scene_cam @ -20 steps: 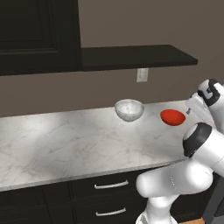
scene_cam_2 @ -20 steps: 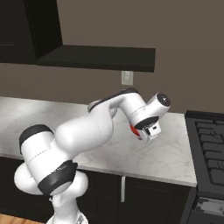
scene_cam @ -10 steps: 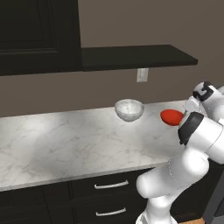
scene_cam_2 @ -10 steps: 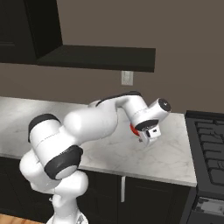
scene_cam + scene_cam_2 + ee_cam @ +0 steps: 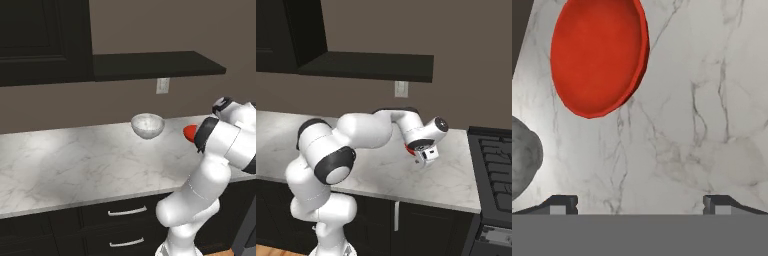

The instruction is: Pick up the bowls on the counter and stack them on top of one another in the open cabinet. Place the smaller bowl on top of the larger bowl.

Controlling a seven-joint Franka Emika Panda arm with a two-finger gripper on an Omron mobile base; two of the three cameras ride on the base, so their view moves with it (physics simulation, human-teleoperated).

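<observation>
The larger bowl, white with grey speckles, stands upright on the counter near the wall. To its right the smaller bowl, bright red, is partly hidden behind my forearm. In the hand view the red bowl lies at the upper left and the speckled bowl just shows at the left edge. My gripper is open, its fingers wide apart over bare marble beside the red bowl, holding nothing. From the right base view the gripper hangs just above the counter. The open cabinet is the black shelf above.
A black stove adjoins the counter's right end. A wall outlet sits under the shelf. A closed black cabinet door is at upper left, and black drawers lie below the counter. Bare marble stretches to the left.
My elbow and forearm have swung across in front of the red bowl, which now shows only in part in the left base view. The hand has dipped slightly. Both bowls stay put.
</observation>
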